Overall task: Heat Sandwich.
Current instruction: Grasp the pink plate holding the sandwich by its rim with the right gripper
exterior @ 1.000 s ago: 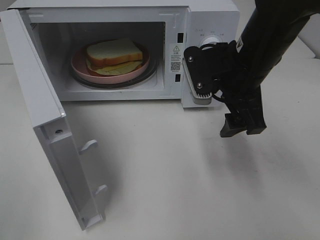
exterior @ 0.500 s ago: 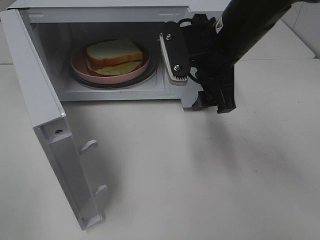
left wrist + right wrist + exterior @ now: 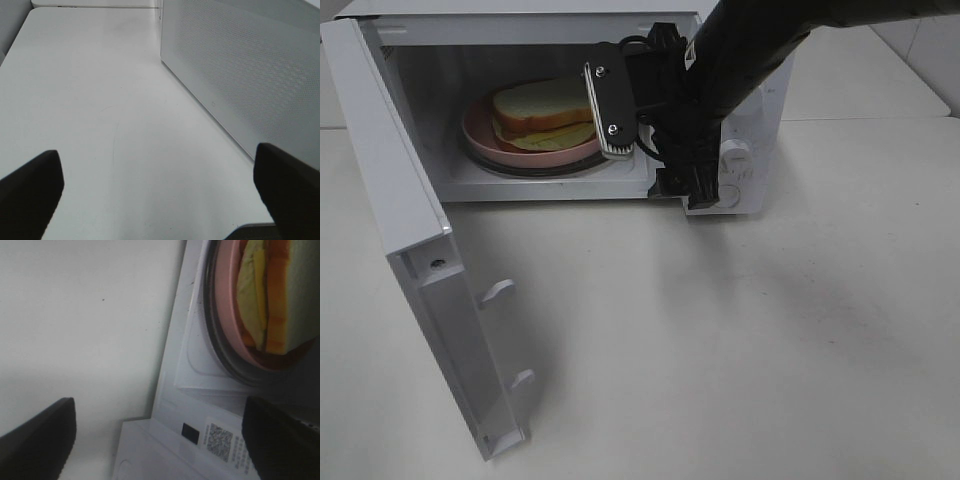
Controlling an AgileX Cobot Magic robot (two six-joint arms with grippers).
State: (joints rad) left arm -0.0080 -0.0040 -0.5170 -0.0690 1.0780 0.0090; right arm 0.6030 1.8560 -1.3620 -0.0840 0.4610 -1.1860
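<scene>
The sandwich (image 3: 540, 110), white bread with tan crust and yellow filling, lies on a round pink plate (image 3: 478, 135) inside the open white microwave (image 3: 520, 8). Its door (image 3: 390, 180) stands swung out to the left. My right gripper (image 3: 688, 190) is open and empty, hanging at the cavity's right front edge, to the right of the plate and apart from it. In the right wrist view the sandwich (image 3: 280, 295) and plate (image 3: 225, 315) lie ahead of the spread gripper (image 3: 160, 440). My left gripper (image 3: 160, 195) is open and empty over the table, out of the exterior view.
The microwave's control knobs (image 3: 735, 153) show just right of my right arm. The left wrist view shows a perforated white panel (image 3: 250, 75) of the microwave close on one side. The white table (image 3: 720, 350) stretches in front.
My right arm has swung left from beside the control panel to the cavity's right front edge, still open. The sandwich, plate and door have not moved.
</scene>
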